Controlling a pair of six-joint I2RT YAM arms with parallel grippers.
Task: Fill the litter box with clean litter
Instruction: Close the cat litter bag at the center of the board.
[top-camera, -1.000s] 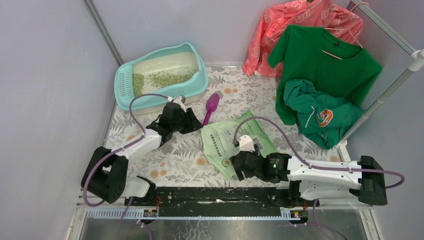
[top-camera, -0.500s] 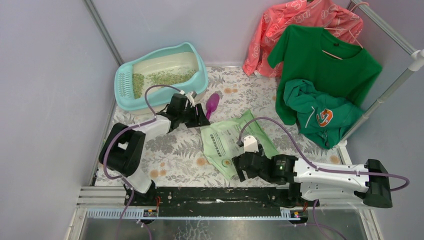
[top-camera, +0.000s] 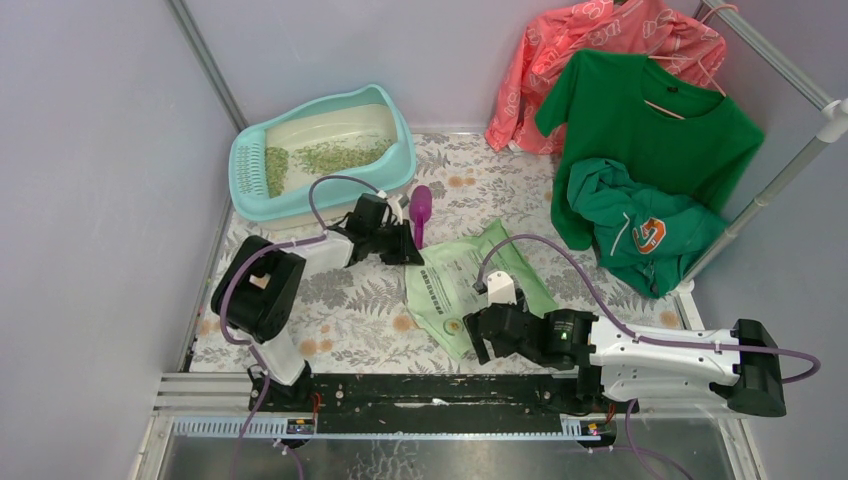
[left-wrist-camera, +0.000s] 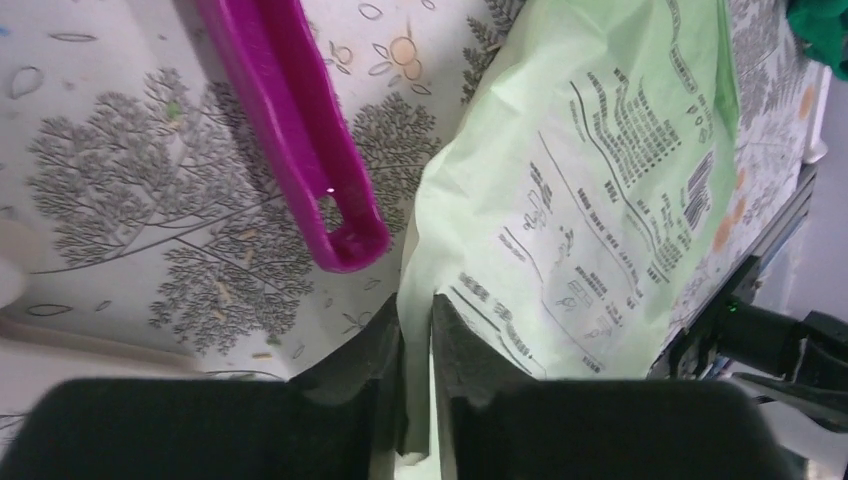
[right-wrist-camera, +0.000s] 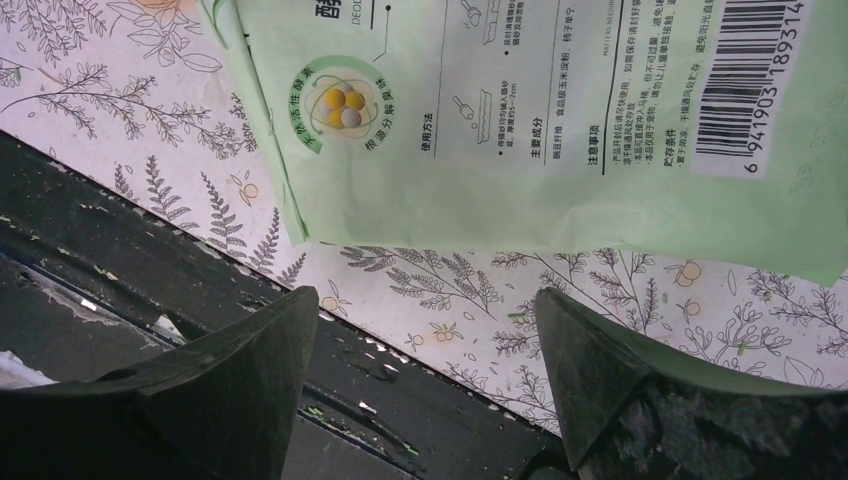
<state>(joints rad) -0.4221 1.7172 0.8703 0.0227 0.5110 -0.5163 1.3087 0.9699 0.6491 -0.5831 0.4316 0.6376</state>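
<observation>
The turquoise-rimmed litter box (top-camera: 402, 160) stands at the back left, with a thin patch of clean litter (top-camera: 330, 155) in its cream basin. A light green printed bag (top-camera: 455, 285) lies flat on the patterned mat. My left gripper (top-camera: 408, 255) is at the bag's upper left corner. In the left wrist view its jaws (left-wrist-camera: 418, 305) stand shut on the edge of the bag (left-wrist-camera: 600, 180). My right gripper (top-camera: 478, 335) is open just short of the bag's near corner; the right wrist view shows the gripper (right-wrist-camera: 425, 305) empty below the bag (right-wrist-camera: 560, 110).
A purple scoop (top-camera: 421, 212) lies between litter box and bag, right beside my left gripper; its handle (left-wrist-camera: 300, 130) shows at the upper left of the left wrist view. A green T-shirt (top-camera: 650, 130), a coral garment (top-camera: 600, 50) and a green jersey (top-camera: 630, 225) hang at right. A black rail (top-camera: 440, 390) borders the near edge.
My left arm swung right, away from the litter box, to the bag's corner, and its jaws closed on the bag's edge. The right gripper barely moved.
</observation>
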